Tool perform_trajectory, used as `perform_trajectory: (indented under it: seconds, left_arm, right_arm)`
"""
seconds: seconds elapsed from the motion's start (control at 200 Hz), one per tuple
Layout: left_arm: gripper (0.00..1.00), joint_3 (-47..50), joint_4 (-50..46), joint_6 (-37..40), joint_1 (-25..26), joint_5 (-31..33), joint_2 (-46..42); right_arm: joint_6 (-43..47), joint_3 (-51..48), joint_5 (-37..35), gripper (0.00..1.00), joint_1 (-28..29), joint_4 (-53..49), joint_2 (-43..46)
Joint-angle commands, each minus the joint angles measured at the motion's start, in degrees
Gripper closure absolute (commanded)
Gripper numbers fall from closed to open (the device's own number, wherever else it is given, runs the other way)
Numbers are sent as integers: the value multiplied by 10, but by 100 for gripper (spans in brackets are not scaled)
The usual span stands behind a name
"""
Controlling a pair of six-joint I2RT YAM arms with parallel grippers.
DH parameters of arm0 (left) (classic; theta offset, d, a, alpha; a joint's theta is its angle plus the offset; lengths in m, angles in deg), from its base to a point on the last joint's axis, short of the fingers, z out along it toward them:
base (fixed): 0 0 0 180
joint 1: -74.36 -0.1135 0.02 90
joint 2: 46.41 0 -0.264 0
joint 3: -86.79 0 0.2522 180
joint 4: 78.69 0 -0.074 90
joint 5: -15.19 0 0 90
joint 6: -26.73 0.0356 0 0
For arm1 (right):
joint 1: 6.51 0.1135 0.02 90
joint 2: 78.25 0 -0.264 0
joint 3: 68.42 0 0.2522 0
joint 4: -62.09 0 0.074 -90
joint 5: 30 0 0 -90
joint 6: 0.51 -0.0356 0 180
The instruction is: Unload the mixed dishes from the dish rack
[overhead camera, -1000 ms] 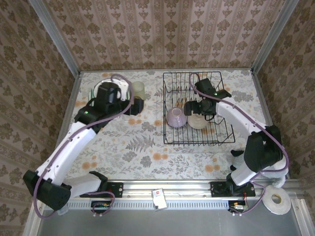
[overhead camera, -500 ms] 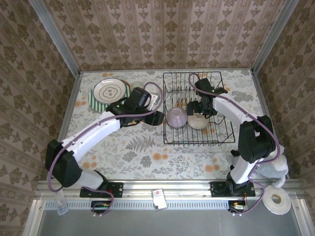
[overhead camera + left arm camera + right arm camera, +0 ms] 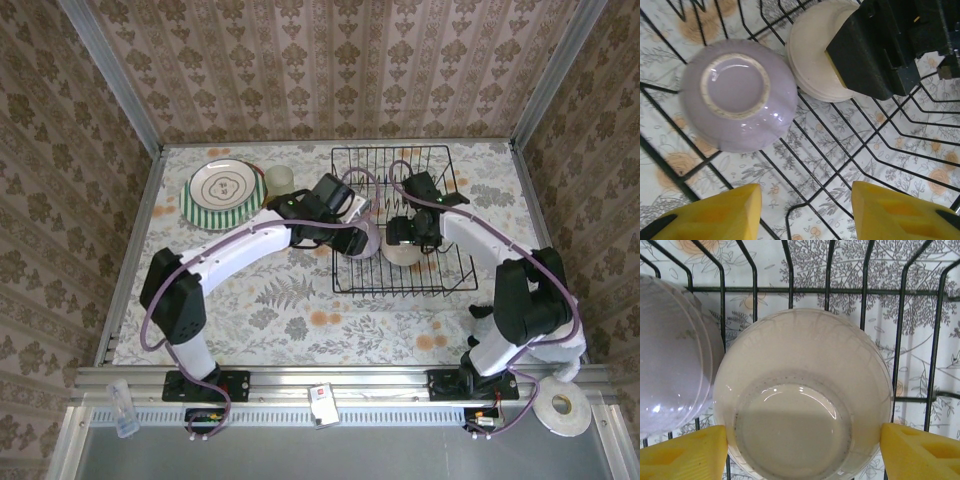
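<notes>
lavender bowl (image 3: 737, 95) and cream cup (image 3: 802, 395) are what is left in the dish rack (image 3: 445, 268). both sit mouth down on the wires with their foot rings up, touching or nearly touching each other. the striped plate (image 3: 222, 190), with a ring-patterned plate on it, and a pale cup (image 3: 280, 180) already stand on the table (image 3: 280, 300), well apart from the rack.

my right gripper (image 3: 804, 429) is the better placed of the two. its fingers are spread, one on each side of the cream cup, just beside the wall, and nothing is clamped yet. i cannot tell whether the pads already touch it. the cup sits squarely in the gap, so a straight close should take it. being round, it has no long axis to line up with.

my left gripper (image 3: 805, 187) hangs over the rack with its fingers half open and nothing in them. from its wrist camera the lavender bowl lies ahead of the fingertips and toward the left finger (image 3: 715, 215), not between the two. i judge it must go forward and to that side before it closes.

the two grippers are close together above the neighbouring dishes, so the risk i see is a knock between them, or the lavender bowl being nudged as the cup lifts.
</notes>
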Motion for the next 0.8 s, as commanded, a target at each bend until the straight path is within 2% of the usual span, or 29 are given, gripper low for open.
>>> perform_trajectory:
  seconds: [0.0,0.175,0.595,0.795]
  left_arm:
    - [52,-29,-36,6,12,-13,20]
    - [57,-42,-47,-6,19,-22,58]
    - [59,-96,-65,-24,12,-28,144]
    - [59,-111,-53,-35,0,-6,171]
  right_arm:
    - [-21,-36,20,22,-3,-27,28]
    - [-37,-63,37,24,-4,-24,66]
    - [-69,-117,73,27,-6,-5,144]
    - [-70,-126,90,26,-6,6,157]
